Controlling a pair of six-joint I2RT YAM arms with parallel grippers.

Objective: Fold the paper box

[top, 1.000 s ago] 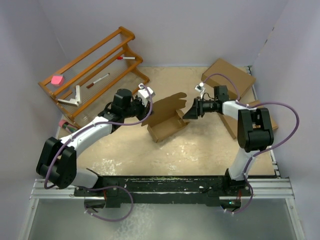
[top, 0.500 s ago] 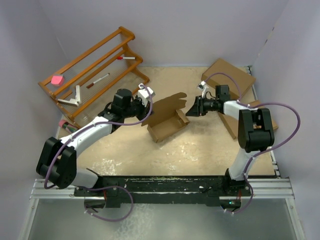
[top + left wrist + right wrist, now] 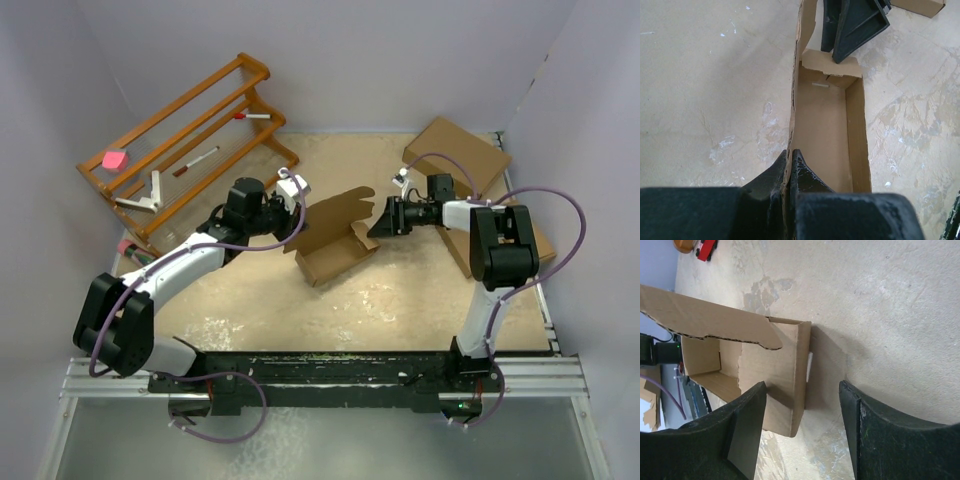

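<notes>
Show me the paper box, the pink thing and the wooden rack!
paper box (image 3: 336,254): top camera view, on its inside floor.
pink thing (image 3: 115,159): top camera view, on its top face.
wooden rack (image 3: 250,68): top camera view, on its top rail's far end.

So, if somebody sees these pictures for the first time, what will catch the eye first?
The half-folded paper box lies in the middle of the table, its tall flap pinched by the left gripper. The right gripper faces its other end with jaws open. A wooden rack stands in the far left corner.
</notes>
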